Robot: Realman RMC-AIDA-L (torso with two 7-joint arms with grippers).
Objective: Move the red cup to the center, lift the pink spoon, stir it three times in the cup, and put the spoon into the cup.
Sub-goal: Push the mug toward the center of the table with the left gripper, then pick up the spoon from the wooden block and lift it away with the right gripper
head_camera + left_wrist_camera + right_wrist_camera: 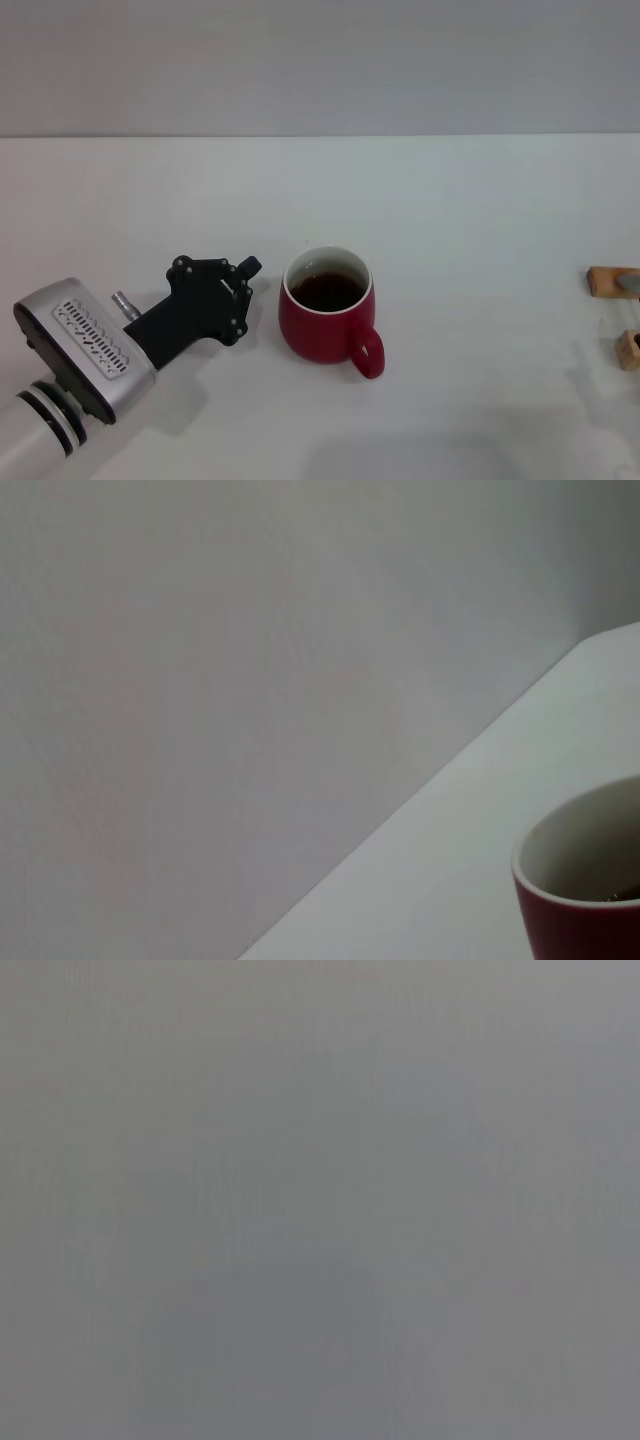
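Near the middle of the white counter (470,250) stands the rounded dark-red ceramic mug with white inner wall (328,318), upright, loop handle turned toward the robot and to its right, dark liquid inside. Just beside it on the robot's left sits the black left hand (212,300), close to the mug wall but apparently not touching, holding nothing. Cannot tell whether its fingers are apart or together: not clear from the head camera, and absent from the left wrist view, which shows only a part of the mug's rim (585,880) and bare counter. No sign of the right hand anywhere; right wrist view shows nothing but flat grey.

Judged from the mug's place, looks like the first step, moving the cup to the centre, is done or nearly so. No pale-pink spoon clearly visible; at the far right edge of the head view lie two tan wooden blocks (612,281), with something greyish against the upper one, too small to identify.

Next, probably: clear the left hand away from the mug without nudging it, then find and lift the spoon, most likely with the right arm, given those blocks on that side.
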